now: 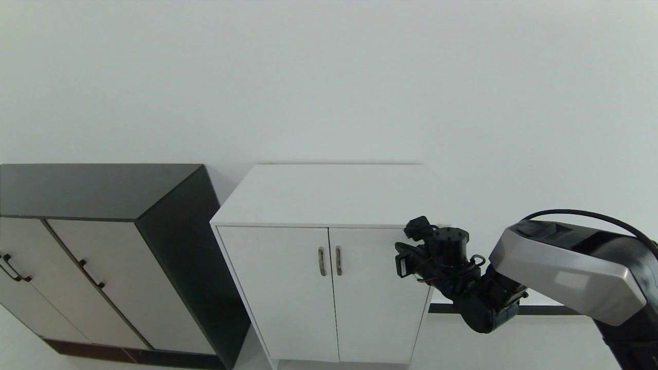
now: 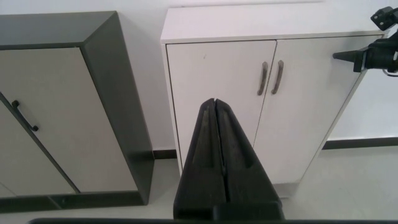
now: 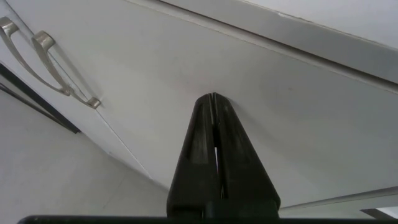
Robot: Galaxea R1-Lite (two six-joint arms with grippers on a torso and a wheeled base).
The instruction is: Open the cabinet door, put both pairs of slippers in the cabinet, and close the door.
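Handles (image 1: 329, 261) on the closed white cabinet (image 1: 318, 195) are sitting at nine o'clock from my right claw (image 1: 402, 259); I am holding it and my left claw (image 2: 214, 102) pressed together.

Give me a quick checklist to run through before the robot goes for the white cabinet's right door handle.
1. White cabinet doors both closed: ok.
2. Right door handle free of obstruction: ok.
3. Right end effector open to take the handle: not ok, it is shut.
4. Right end effector lined up with the handle: not ok, it faces the bare door panel, off to the handle's side.
5. Left end effector clear of the door's swing: ok, it is shut and back from the cabinet.
6. Room inside for both pairs: cannot tell, the doors hide it.
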